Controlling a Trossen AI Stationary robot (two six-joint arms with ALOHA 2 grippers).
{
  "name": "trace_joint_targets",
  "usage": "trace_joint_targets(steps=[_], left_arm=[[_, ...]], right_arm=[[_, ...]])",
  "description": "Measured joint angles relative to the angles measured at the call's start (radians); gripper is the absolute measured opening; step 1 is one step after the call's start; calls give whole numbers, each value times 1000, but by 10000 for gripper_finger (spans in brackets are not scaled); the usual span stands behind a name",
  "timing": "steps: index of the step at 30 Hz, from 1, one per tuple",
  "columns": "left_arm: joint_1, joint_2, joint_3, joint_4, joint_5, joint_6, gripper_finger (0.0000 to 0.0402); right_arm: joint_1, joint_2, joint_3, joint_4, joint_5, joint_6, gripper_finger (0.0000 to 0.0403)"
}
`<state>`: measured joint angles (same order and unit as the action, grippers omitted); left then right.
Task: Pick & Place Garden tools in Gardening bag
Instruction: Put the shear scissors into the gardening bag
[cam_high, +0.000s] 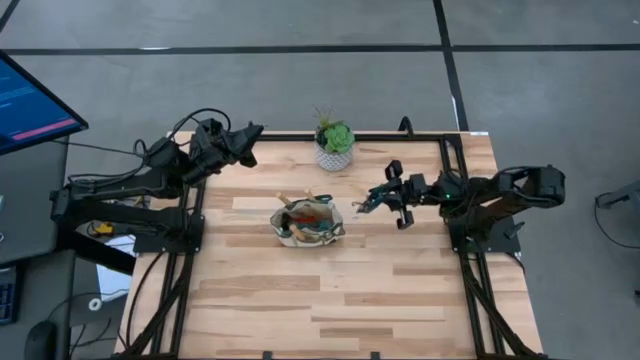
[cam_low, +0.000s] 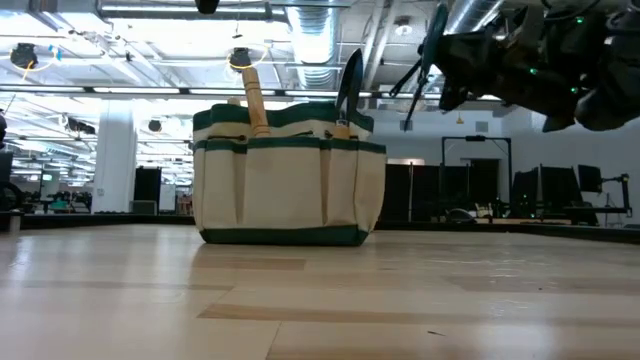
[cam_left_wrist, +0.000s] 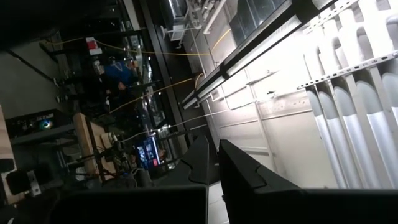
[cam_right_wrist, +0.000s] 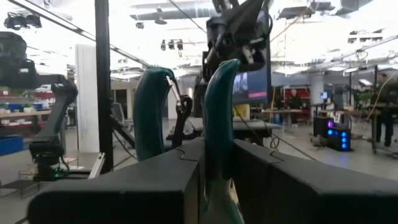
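High view gives me the clearest layout: the gardening bag sits near the middle of the wooden table, with wooden handles and a red-and-black item showing in its open top. My right gripper hangs just to the right of the bag, clear of it and above the table, with a tool pinched in its tip. The white-potted plant stands at the far edge of the table, well apart from both.

From the right wrist camera I can see what I am grasping: the pruning shears, whose two teal handles rise up past my dark fingers. One handle runs down between the fingers, which are clamped on it; the other stands free beside it.

In the low view the bag rests flat on the table, a light wooden trowel handle and a dark blade sticking up from it. The right arm sits high and to the side of the bag, not touching it.

My left gripper is parked over the far left corner of the table, well away from the bag, fingers closed on nothing, pointing into the room.
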<state>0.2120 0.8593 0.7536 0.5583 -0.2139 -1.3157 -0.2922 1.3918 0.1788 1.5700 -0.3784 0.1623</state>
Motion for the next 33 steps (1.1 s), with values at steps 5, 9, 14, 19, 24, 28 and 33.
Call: trace_joint_targets(steps=[5, 9, 14, 19, 24, 28, 33], left_arm=[[14, 10, -2, -4, -12, 1, 3], [14, 17, -2, -4, -15, 2, 3], [14, 24, -1, -2, -16, 2, 3], [14, 24, -1, -2, -17, 2, 3], [14, 24, -1, -1, -17, 2, 3], [14, 24, -1, 0, -17, 2, 3], [13, 24, -1, 0, -17, 2, 3]], right_arm=[[13, 38, 35, 0, -34, 7, 46], [55, 122, 83, 0, -46, 7, 46], [87, 230, 147, 0, -47, 13, 46], [102, 300, 236, 0, -104, 15, 46], [101, 353, 293, 0, -135, 23, 46], [101, 394, 299, 0, -138, 26, 46], [97, 470, 299, 0, -129, 41, 46]])
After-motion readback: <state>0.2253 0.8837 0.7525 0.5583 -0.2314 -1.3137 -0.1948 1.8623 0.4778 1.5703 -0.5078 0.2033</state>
